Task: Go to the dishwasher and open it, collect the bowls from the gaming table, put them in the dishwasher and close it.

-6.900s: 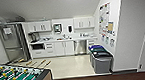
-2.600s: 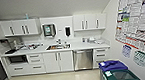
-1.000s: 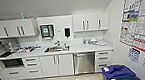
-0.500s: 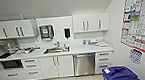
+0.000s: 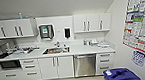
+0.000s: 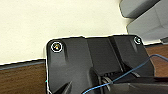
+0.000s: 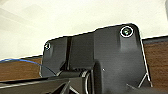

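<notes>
Small items on the counter [image 5: 89, 49] are too blurred to identify.

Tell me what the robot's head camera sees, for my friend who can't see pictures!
A shut, silvery dishwasher sits under a long white kitchen counter, right of the sink. White cabinets hang above, posters cover the right wall, and a blue bin stands in the corner.

My head view is bright and evenly lit, but soft and blurry. The posters [image 5: 141, 20] bend at the edge. The dishwasher [image 5: 84, 65] shines a little. My wrist views are fuzzy, with pale floor [image 6: 50, 25].
</notes>
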